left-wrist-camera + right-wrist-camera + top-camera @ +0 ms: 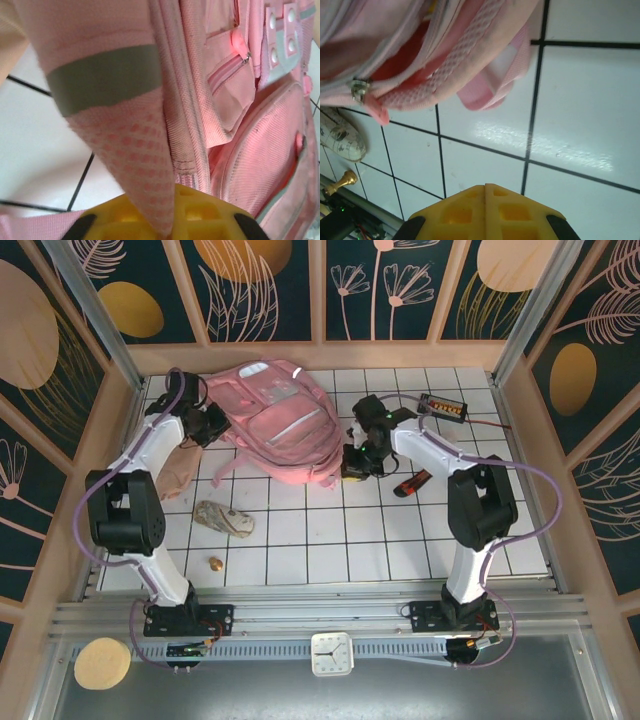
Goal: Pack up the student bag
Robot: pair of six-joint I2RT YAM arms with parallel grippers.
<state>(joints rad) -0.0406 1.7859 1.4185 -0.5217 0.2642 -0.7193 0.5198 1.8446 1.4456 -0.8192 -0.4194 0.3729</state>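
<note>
The large pale pink fabric backpack (275,420) lies flat on the white tiled table (380,540), in the far part of it, a little left of the middle. Its grey reflective strips face up.

The left gripper (205,425) is at the left edge of the backpack. In the left wrist view, a pink flap with a grey strip (105,82) runs down into the narrow slit between the two yellow fingers (125,215). The jaws are almost together, and the flap is pinched between them.

The right gripper (352,462) is at the lower right corner of the backpack. In the right wrist view its yellow fingers (455,210) are pressed together with nothing between them. It hangs above bare tiles, and the pink corner with a metal zip pull (359,91) is just beyond the fingertips.

A flat beige pouch (180,472) lies under the left arm, beside the backpack. A small patterned cloth pouch (225,518) and a small brass object (215,563) lie nearer the front. A black box with orange buttons (443,406) and a red and black tool (412,483) lie to the right of the right gripper.
</note>
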